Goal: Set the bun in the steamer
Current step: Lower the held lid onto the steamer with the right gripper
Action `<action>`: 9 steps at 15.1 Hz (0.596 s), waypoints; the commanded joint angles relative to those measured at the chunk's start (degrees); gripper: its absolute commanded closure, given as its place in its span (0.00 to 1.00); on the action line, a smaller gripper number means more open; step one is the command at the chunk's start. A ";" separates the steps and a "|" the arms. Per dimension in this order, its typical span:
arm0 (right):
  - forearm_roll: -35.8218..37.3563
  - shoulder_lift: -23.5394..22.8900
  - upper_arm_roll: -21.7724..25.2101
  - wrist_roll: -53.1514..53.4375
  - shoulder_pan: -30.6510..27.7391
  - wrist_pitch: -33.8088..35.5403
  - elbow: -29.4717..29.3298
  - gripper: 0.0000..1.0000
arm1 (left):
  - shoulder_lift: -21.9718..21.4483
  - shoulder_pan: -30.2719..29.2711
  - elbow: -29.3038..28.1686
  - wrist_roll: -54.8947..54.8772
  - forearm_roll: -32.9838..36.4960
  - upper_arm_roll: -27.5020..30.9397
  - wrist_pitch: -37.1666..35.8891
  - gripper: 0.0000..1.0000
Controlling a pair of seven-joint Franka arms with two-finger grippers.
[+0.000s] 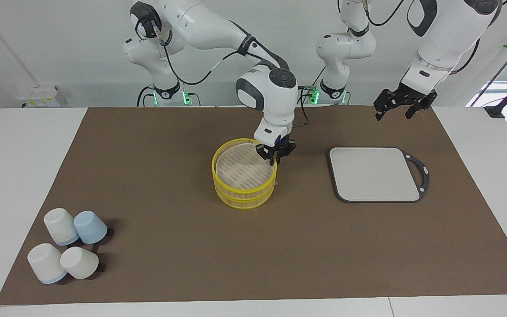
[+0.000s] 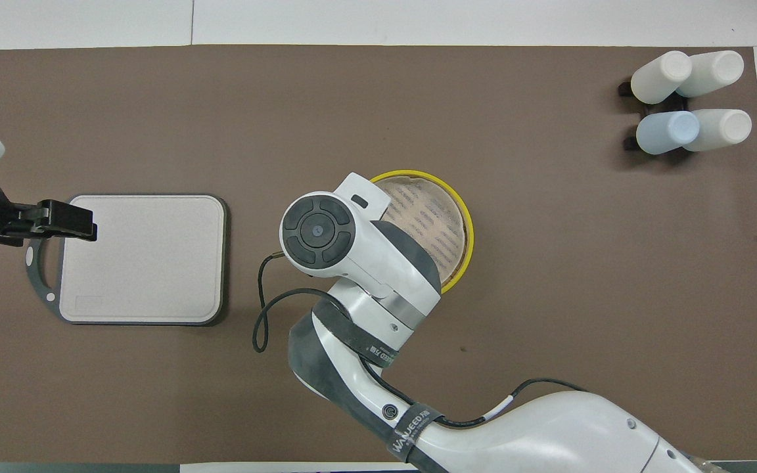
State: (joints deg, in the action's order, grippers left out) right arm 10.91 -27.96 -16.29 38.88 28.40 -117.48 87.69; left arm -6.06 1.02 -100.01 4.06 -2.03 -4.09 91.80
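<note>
steamer mid-mat, board beside it, cups farther

Bright, even light from above floods both views, leaving the brown mat flat-toned and free of glare. Short, soft shadows sit beneath the cups, well apart from the right gripper. Focus holds sharp edge to edge, and straight lines show little bending.
</note>
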 commanded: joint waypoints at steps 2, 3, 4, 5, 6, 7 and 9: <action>0.78 1.85 -0.23 2.60 -0.53 -0.56 1.26 0.00 | -0.62 -0.23 0.60 -0.90 -1.04 0.04 -1.36 0.00; 0.87 2.12 -0.23 2.52 -1.06 0.14 0.64 0.00 | -0.62 -0.23 0.52 -0.90 -1.04 0.04 -1.36 0.00; 0.87 2.81 0.03 2.08 -1.85 1.45 -0.32 0.00 | -0.62 -0.23 0.51 -0.90 -1.04 0.04 -1.36 0.00; 0.87 3.78 -0.05 1.38 -3.77 2.86 -0.76 0.00 | -0.62 -0.23 0.60 -0.90 -1.30 0.04 -1.27 0.00; 0.78 5.53 -0.14 -0.37 -6.48 4.01 -0.68 0.00 | -0.62 -0.23 0.52 -0.90 -1.39 0.04 -1.36 0.00; 0.69 6.85 -0.23 -2.47 -8.34 6.19 -0.68 0.00 | -0.79 -0.23 0.34 -0.90 -1.40 0.04 -1.44 0.00; 0.43 10.36 -0.23 -5.03 -12.29 11.55 -0.68 0.00 | -0.71 -0.23 0.51 -0.90 -1.40 0.04 -1.97 0.00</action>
State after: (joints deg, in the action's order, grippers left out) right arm 10.94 -21.51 -15.65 36.19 20.05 -109.84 85.95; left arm -6.13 1.02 -100.00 4.06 -2.29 -4.09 91.53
